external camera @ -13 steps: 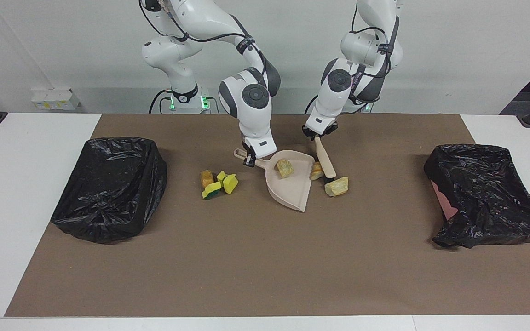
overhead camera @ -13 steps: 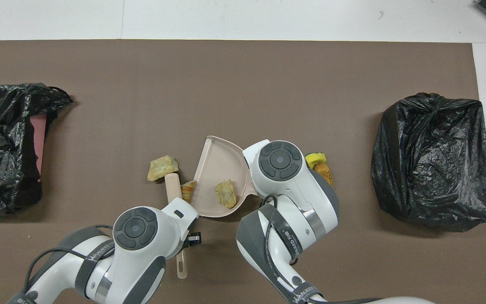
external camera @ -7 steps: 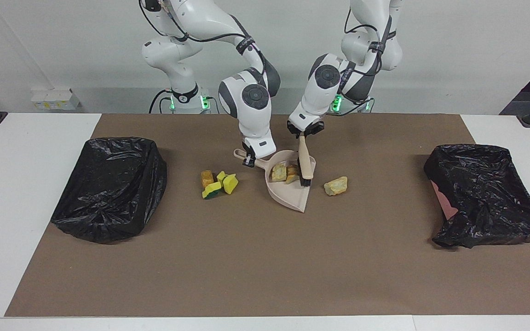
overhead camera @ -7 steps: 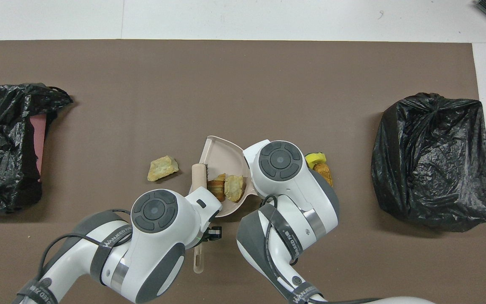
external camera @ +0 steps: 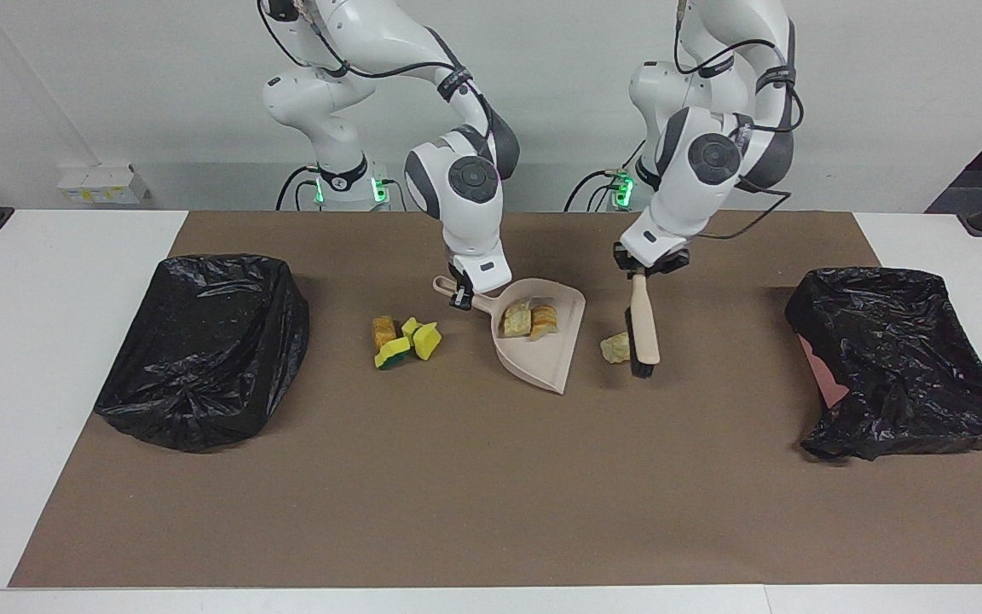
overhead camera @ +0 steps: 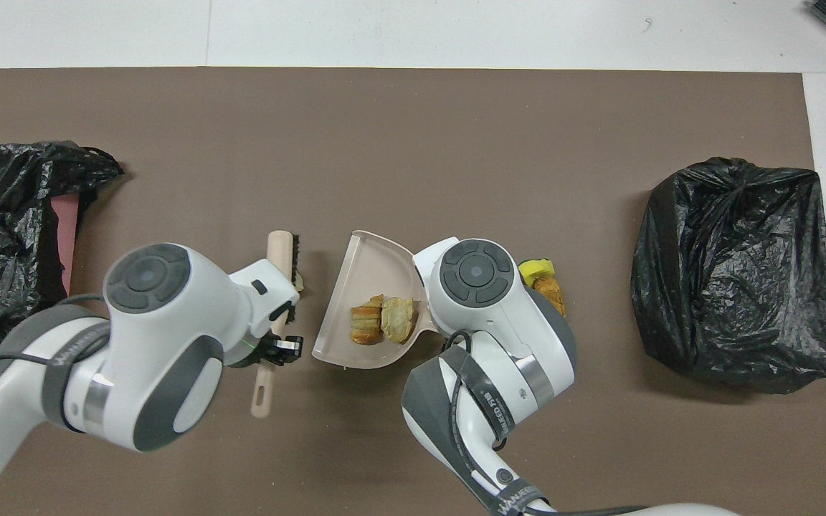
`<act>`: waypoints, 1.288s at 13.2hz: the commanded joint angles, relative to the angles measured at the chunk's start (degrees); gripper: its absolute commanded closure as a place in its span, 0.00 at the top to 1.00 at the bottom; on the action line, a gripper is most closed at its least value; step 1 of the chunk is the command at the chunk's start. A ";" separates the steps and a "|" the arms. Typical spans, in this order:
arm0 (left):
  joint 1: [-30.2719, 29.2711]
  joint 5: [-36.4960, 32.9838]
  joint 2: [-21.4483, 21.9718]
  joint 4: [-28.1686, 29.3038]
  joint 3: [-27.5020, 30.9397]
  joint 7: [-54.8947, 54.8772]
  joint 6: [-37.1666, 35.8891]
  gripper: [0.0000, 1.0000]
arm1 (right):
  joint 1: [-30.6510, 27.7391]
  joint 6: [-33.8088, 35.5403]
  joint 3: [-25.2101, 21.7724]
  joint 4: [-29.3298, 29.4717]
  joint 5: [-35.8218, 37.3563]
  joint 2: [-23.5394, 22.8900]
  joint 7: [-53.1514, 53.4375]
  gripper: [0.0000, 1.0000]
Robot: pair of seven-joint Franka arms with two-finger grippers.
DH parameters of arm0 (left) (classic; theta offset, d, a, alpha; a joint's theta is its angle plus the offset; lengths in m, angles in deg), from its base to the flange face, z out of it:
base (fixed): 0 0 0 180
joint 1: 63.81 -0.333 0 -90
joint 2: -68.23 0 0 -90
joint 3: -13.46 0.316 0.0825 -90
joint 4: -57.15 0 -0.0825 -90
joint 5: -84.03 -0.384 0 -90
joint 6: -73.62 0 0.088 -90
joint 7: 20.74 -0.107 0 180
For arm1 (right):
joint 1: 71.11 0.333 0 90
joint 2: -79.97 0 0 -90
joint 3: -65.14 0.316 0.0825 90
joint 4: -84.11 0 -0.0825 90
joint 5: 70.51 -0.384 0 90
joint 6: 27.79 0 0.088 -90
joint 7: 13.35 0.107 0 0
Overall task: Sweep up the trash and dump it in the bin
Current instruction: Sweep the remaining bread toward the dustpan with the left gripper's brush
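A beige dustpan (external camera: 552,358) (overhead camera: 370,261) lies on the brown mat with two golden-tan trash chunks (external camera: 530,320) (overhead camera: 382,320) in it. My right gripper (external camera: 459,297) is shut on its handle. My left gripper (external camera: 646,268) (overhead camera: 278,345) is shut on the handle of the brush (external camera: 644,328) (overhead camera: 281,252), whose bristles point down at the mat. One loose trash chunk (external camera: 615,347) sits against the brush, between it and the dustpan. A pile of yellow-and-green sponge pieces and a brown lump (external camera: 406,341) (overhead camera: 542,279) lies beside the dustpan, toward the right arm's end.
A bin lined with a black bag (external camera: 201,341) (overhead camera: 736,272) stands at the right arm's end of the mat. A second black-bagged bin (external camera: 900,358) (overhead camera: 4,236) stands at the left arm's end. White table (external camera: 48,341) borders the mat.
The left gripper swept a second chunk into the dustpan with the brush, then carried the brush toward the left arm's end, past the last loose chunk. The right gripper and dustpan stayed put.
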 commanded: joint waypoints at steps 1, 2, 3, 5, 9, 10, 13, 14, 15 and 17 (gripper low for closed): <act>-3.21 -3.97 -3.70 -1.45 -0.77 -5.35 -0.77 0.00 | -0.12 -1.10 0.22 -1.89 0.36 1.57 0.56 0.00; -3.30 -3.97 -3.97 -0.84 -0.77 -6.58 -0.77 0.00 | -0.12 -1.10 0.22 -1.89 0.36 1.57 0.64 0.00; -3.04 -3.97 -3.88 0.13 -0.77 -6.94 -0.95 0.00 | -0.12 -1.10 0.22 -1.89 0.36 1.57 0.64 0.00; -2.08 -3.89 -3.01 3.02 -1.30 -7.04 -0.68 0.00 | -0.12 -1.02 0.22 -1.97 0.36 1.66 0.64 0.00; 5.82 3.03 -2.48 3.04 -1.48 -7.12 -0.51 0.00 | -0.12 -1.01 0.22 -1.97 0.36 1.66 0.73 0.00; 7.58 4.19 -2.30 3.04 -1.48 -7.04 -0.59 0.00 | -0.12 -0.93 0.22 -1.97 0.36 1.66 0.73 0.00; 10.23 6.03 -2.74 1.11 -1.56 -6.16 -2.17 0.00 | -0.12 -0.93 0.22 -1.97 0.36 1.75 0.82 0.00; 10.40 7.09 -3.18 -0.64 -1.57 -5.55 -3.40 0.00 | -0.12 -0.93 0.22 -2.06 0.36 1.75 0.82 0.00; 10.41 7.36 -3.09 -1.44 -1.48 -3.80 -4.02 0.00 | -0.12 -0.93 0.22 -2.06 0.36 1.75 0.82 0.00; 10.14 7.37 -1.69 -2.06 -1.30 -1.07 -4.37 0.00 | -0.12 -0.93 0.22 -2.06 0.36 1.75 0.91 0.00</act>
